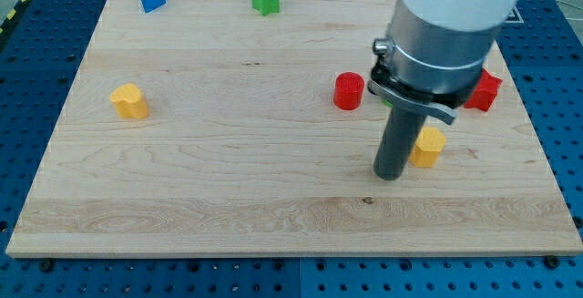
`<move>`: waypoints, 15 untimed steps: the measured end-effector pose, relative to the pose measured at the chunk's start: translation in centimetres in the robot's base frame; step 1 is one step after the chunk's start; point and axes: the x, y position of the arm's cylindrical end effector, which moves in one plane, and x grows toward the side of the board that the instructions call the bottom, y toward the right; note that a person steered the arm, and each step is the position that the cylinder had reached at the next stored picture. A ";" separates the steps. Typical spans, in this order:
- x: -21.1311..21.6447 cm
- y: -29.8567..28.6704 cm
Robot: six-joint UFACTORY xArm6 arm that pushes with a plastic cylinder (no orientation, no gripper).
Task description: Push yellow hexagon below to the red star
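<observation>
My tip sits just left of the yellow hexagon, touching or nearly so, right of frame centre on the counter. Red star lies up-right of the hexagon, partly hidden by the arm. Hexagon small, flat-topped, upright. No jaws on this rod. Push likely needs to go rightward.

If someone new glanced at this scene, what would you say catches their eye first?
First the big white and grey arm at the view's upper right, with my tip just left of the yellow hexagon. Next the red star, half hidden behind the arm above that hexagon, and a red cylinder left of the arm.
</observation>
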 end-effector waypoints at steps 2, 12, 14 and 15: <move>-1.3 10.0; -7.1 17.9; -7.0 18.5; -6.7 19.5</move>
